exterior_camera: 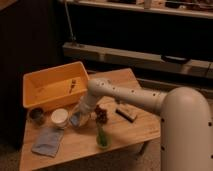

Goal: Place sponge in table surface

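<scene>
My gripper (78, 117) hangs low over the wooden table (125, 134), between a white cup (59, 117) and a green bottle (102, 136). A small pale bluish piece, which may be the sponge (75, 120), shows at the gripper's tip, close to the table top. I cannot tell whether it is gripped or resting on the table. The white arm (125, 96) reaches in from the right.
A yellow bin (54, 86) with a small item inside stands at the table's back left. A dark small bowl (36, 115) sits left of the cup. A blue-grey cloth (47, 141) lies at the front left. A dark flat block (126, 113) lies right of the bottle.
</scene>
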### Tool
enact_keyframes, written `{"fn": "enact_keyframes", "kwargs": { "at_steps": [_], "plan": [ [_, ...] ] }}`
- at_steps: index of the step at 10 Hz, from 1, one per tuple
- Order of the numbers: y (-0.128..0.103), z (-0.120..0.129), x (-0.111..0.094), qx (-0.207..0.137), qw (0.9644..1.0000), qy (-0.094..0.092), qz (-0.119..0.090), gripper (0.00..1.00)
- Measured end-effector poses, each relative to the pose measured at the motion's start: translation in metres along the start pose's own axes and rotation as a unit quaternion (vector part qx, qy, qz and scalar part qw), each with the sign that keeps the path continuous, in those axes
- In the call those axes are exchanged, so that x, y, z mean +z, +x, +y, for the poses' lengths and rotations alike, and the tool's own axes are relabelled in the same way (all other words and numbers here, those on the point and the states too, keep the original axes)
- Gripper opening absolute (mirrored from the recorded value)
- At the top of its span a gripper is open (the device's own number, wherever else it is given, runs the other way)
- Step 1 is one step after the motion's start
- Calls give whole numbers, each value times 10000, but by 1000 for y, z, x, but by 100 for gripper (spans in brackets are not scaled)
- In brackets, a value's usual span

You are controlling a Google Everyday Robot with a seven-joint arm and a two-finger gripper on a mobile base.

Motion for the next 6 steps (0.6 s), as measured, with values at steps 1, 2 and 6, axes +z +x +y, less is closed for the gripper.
{"fn": "enact_keyframes", "kwargs": {
  "at_steps": [1, 2, 6],
  "plan": [
    [-4, -6, -20, -49, 10000, 61, 49, 0],
    [-9, -12, -40, -99, 9999, 100, 98, 0],
    [-30, -29, -142, -263, 9983, 476, 223, 0]
  ]
}}
